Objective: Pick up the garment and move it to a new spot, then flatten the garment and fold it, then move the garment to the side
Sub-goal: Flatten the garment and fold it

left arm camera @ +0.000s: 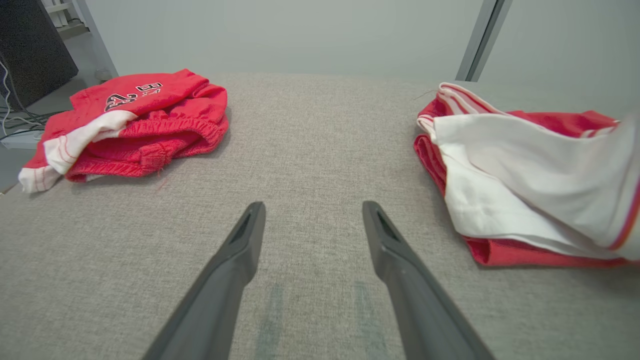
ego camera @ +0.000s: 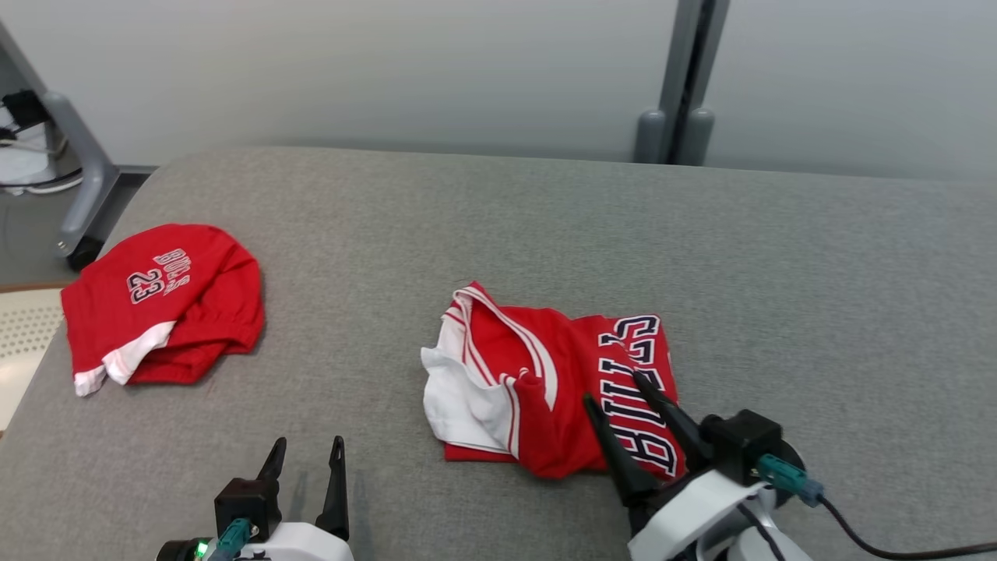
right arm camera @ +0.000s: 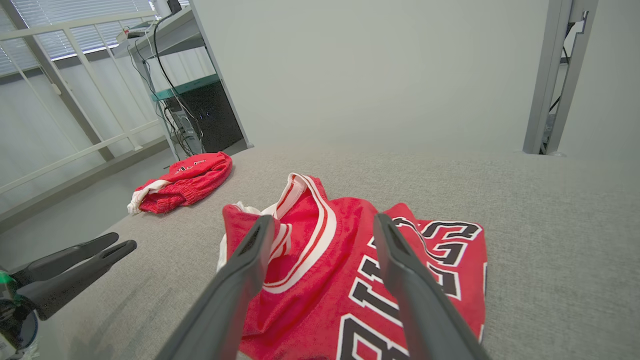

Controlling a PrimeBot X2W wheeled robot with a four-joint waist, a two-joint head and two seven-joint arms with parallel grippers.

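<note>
Garment first: a red jersey (ego camera: 545,382) with white trim and black-and-white block lettering lies crumpled near the middle of a grey fabric-covered table (ego camera: 545,218); its white lining is turned out on my left side, and its striped collar points away from me.

My right gripper (ego camera: 613,387) is at the near right part of the jersey; its two dark fingers are spread wide with nothing between them; in the head view they lie across the lettering, one tip by the letters and the other over plain red cloth; whether the tips touch the fabric I cannot tell. In the right wrist view the same gripper (right arm camera: 324,219) points over the jersey (right arm camera: 350,260) towards the collar.

My left gripper (ego camera: 308,444) is low at the near edge, over bare grey cloth, well to the left of the jersey; its fingers are also fully apart and hold nothing. In the left wrist view this gripper (left arm camera: 312,205) has open table ahead, with the jersey (left arm camera: 525,175) off to the right.

Red shorts (ego camera: 167,300) marked 23, with a white band, lie bunched at the far left of the table, well apart from the jersey.
</note>
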